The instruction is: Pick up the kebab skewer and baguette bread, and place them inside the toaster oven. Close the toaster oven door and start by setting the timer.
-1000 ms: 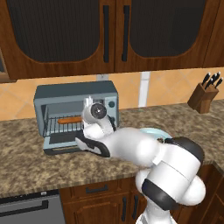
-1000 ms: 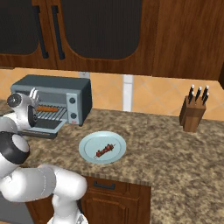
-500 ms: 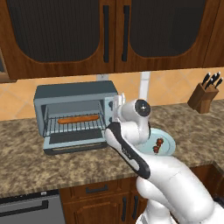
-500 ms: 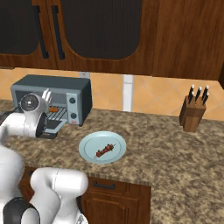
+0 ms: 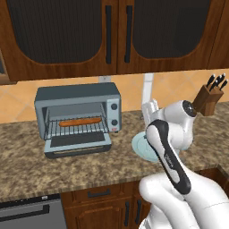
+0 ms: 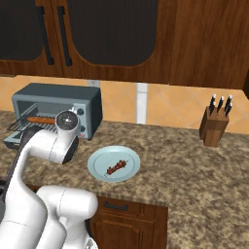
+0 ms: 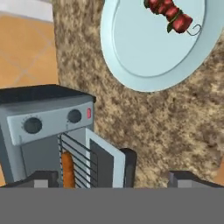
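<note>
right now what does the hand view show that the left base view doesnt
Hand view alone: the kebab skewer lying on the pale blue plate, and the open tool.

Left base view alone: the knife block and the dark upper cabinets.

Both: the toaster oven, the toaster oven door hanging open, the baguette bread on the rack, and the speckled counter.
</note>
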Robot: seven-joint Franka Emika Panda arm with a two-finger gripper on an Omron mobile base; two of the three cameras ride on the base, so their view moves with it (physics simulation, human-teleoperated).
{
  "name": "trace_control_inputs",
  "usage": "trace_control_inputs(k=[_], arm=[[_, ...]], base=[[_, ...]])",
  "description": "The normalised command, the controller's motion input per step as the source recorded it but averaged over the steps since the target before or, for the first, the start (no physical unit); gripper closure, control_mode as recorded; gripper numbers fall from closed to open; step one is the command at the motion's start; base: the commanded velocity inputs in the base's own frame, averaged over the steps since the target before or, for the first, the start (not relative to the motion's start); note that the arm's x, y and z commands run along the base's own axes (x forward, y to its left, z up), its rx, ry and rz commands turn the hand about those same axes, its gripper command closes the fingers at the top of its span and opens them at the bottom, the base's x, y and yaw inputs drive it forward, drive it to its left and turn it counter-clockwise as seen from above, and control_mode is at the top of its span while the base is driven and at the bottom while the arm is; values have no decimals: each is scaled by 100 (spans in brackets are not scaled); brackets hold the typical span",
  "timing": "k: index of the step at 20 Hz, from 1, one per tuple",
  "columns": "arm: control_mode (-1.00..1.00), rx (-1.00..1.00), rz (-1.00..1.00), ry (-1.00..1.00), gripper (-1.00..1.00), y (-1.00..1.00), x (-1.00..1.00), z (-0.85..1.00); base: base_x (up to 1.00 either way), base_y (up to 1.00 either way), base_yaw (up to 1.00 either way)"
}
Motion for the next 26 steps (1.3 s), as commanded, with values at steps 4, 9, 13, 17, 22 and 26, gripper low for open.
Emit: trace_control_inputs(k=[4,9,13,17,22,26], arm=[[-100,-21,14,11,-100,-100,-38,0],[-100,-31,8,24,-100,-90,-6,-1],[-100,-34,22,29,-100,-51,4,-15],[-100,-21,49,14,-100,-14,5,-47],[-100,-6,44,8,-100,0,28,-52],[-100,-1,25,15,-100,0,24,-58]], base=[[0,0,0],[0,0,0],[0,0,0],[0,0,0],[0,0,0],[0,0,0]])
